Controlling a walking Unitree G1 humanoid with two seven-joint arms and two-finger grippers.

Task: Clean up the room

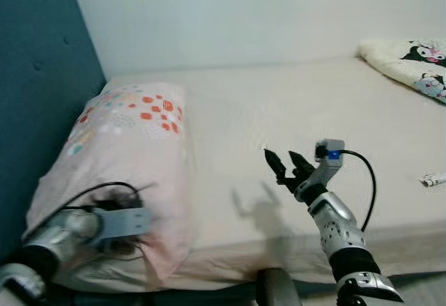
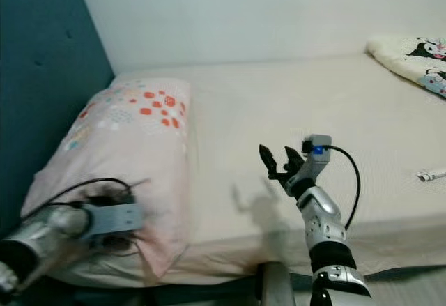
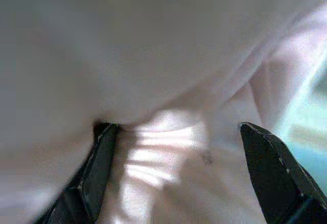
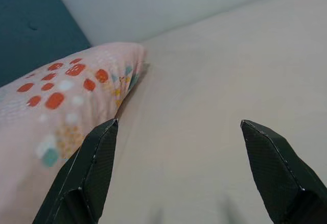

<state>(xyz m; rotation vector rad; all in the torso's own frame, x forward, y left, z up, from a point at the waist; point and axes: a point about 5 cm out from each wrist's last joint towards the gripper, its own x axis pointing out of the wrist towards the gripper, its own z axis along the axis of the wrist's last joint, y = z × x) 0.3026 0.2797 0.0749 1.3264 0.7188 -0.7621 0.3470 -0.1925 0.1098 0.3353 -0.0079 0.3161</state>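
Observation:
A pink pillow (image 1: 132,139) with red and orange dots lies at the head of the bed (image 1: 293,104), against the teal headboard (image 1: 35,76). My left gripper (image 1: 139,222) presses into the pillow's near side, blurred. In the left wrist view its fingers (image 3: 97,173) stand wide apart with pink fabric bulging between them, so it is open. My right gripper (image 1: 282,161) hovers open above the beige sheet, right of the pillow and apart from it, pointing toward the pillow (image 4: 56,112).
A cream blanket with cartoon figures (image 1: 411,62) lies at the bed's far right corner. A small white object (image 1: 433,179) rests near the bed's right front edge. A white wall runs behind the bed.

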